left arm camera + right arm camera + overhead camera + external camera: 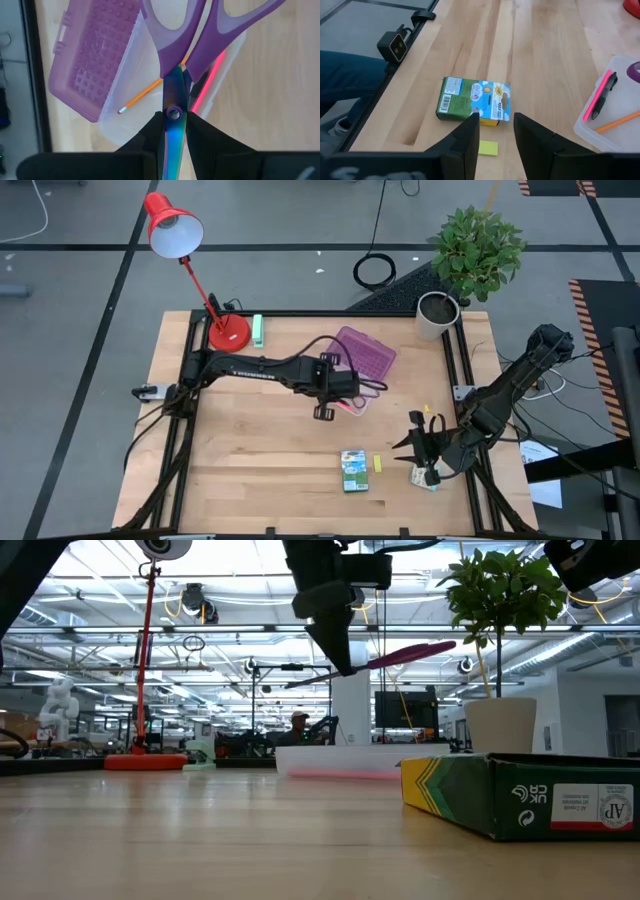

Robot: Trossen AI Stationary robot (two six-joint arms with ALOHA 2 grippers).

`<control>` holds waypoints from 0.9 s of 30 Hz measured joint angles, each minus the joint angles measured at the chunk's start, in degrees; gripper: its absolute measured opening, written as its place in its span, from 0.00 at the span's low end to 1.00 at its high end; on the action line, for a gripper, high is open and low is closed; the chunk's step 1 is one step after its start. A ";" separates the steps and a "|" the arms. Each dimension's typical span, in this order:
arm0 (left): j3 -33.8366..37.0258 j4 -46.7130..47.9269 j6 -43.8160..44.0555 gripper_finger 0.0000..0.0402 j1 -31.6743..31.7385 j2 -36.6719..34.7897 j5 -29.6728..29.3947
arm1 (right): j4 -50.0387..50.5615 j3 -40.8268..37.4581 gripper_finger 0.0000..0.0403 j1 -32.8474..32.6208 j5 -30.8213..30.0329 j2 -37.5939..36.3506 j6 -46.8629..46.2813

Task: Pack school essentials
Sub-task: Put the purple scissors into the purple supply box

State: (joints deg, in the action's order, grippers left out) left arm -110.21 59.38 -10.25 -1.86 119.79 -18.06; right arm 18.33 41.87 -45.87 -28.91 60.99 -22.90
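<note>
My left gripper (174,126) hangs above the open clear case (125,125) and is shut on the purple-handled scissors (180,45). In the case lie a pink pen (207,85), a black pen and an orange pencil (142,95). The case's purple lid (365,352) lies open beside it. The green-yellow crayon box (475,100) lies flat on the table, with a small yellow eraser (488,147) next to it. My right gripper (418,443) stands open near the table's right edge, short of the eraser and touching nothing. My left gripper pinches the scissors between its two fingers at the blades, right by the pivot screw (173,113). The fingers lie along the shut blades, and the purple handles (410,653) stick out beyond the fingertips. The scissors hang clear above the case, close to level in the low view.
A red desk lamp (228,330) and a mint-green block (257,330) stand at the table's far left. A potted plant (440,310) stands at the far right corner. A small white pack (425,477) lies under my right arm. Bare wood spreads across the near left.
</note>
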 joint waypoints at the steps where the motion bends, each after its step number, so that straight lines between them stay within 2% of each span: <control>1: 0.02 -0.44 1.48 0.17 -0.09 0.00 0.01 | -0.01 0.00 0.29 0.00 -0.02 0.00 0.01; 7: 0.02 -6.55 7.60 0.17 -0.84 0.00 0.02 | -0.01 0.00 0.29 0.00 -1.44 0.00 0.50; 12: 0.07 -10.36 7.85 0.17 -1.06 0.02 0.17 | -0.01 0.00 0.29 0.01 -1.44 0.02 0.20; 24: 0.08 -12.90 6.42 0.17 -0.49 0.04 0.28 | -0.49 -2.06 0.29 0.01 -1.16 0.02 -3.12; 27: 0.93 -13.87 4.80 0.17 0.82 0.04 3.25 | -0.47 -2.54 0.29 -0.01 -1.11 0.02 -3.81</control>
State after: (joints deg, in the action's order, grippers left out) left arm -109.29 45.51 -5.45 -1.04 119.83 -14.81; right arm 17.87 39.33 -45.88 -30.02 61.01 -26.70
